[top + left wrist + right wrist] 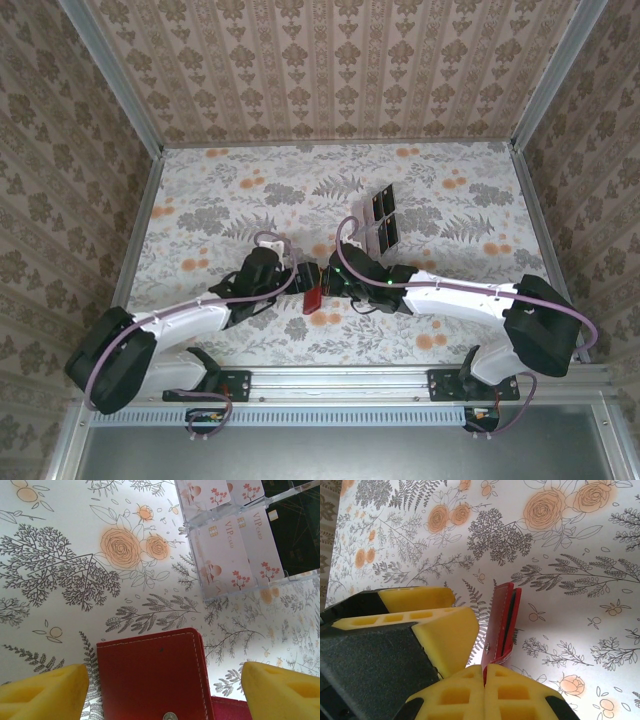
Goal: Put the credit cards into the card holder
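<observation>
While our right gripper (485, 675) is pinched tight on the lower edge of the card holder (501, 620), our left gripper (165, 695) stands wide. Its yellow fingers (42, 692) sit either side of the red wallet, apart from it. Just beyond the grippers we see the clear rack (383, 218), holding pale flowered cards (225, 560) and the dark credit cards (295, 535). The holder is mid-table, on edge, its leaves nearly together and its long axis rising from the right fingers. We cannot tell whether anything is inside. Its broad face, with the snap stud (170, 716), faces the left wrist. The table (200, 200) is open to the left, with the walls well apart.
</observation>
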{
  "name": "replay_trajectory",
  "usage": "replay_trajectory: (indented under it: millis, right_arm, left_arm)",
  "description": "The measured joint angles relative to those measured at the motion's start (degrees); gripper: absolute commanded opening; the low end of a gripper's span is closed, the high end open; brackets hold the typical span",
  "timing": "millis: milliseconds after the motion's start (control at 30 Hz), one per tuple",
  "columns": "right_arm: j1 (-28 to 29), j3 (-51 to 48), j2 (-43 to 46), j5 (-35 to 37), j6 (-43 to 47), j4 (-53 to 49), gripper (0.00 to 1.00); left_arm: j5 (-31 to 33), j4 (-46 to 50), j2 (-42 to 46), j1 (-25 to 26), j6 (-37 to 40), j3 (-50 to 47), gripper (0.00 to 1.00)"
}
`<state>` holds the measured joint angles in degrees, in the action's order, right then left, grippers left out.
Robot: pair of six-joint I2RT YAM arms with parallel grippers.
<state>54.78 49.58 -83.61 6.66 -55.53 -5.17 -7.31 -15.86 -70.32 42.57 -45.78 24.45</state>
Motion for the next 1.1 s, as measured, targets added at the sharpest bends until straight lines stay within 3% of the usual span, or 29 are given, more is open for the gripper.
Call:
replay_trajectory:
  millis: [1100]
  right_arm:
    - [0.0,-4.8,7.0,1.6,-0.4,0.2,0.0]
  left_arm:
    - [1.6,-0.9,-1.5,0.6,-0.5,-0.2,0.83]
